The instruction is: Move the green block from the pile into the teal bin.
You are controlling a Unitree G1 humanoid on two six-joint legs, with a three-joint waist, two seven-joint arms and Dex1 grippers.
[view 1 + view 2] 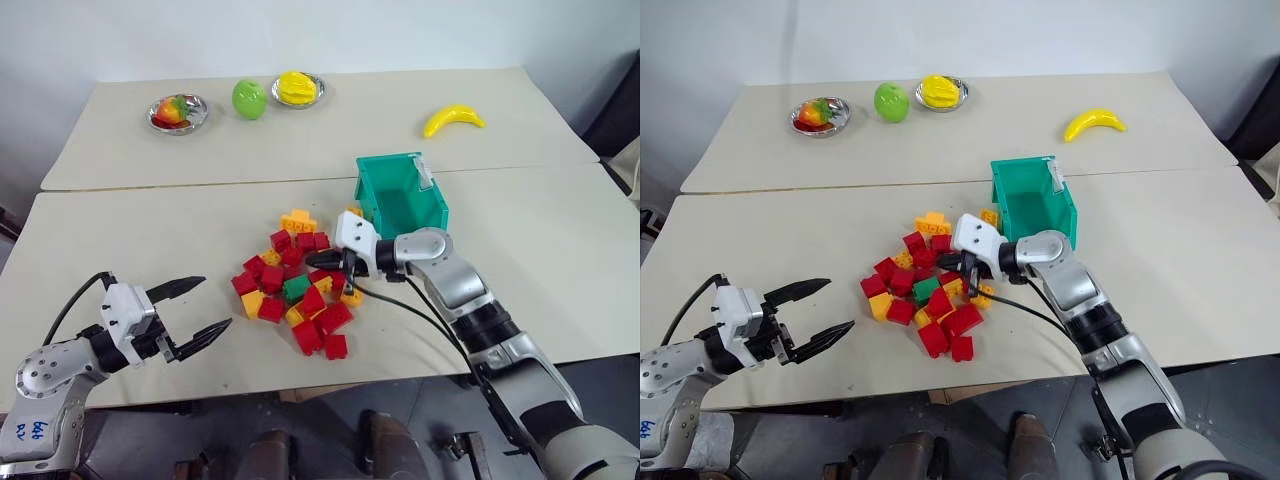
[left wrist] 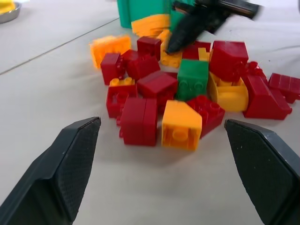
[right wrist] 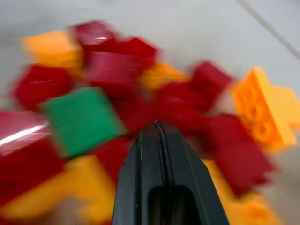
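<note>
Green block (image 1: 295, 289) sat ungrabbed mid-frame in pile (image 1: 300, 290); right tool (image 1: 327, 260) pinched empty beside it, left tool (image 1: 195, 315) wide; teal bin (image 1: 385, 210) empty.

- One green block (image 1: 295, 289), the only green one in the pile (image 1: 300, 285).
- About two dozen red and yellow-orange bricks in that pile; exact number unclear.
- One teal bin (image 1: 403, 205).
- One banana (image 1: 452, 119).
- One round light-green fruit (image 1: 249, 98).
- Two small metal dishes (image 1: 178, 113) holding fruit.
- Two surfaces (image 1: 120, 230), set edge to edge.
- Two hands (image 1: 195, 312).
</note>
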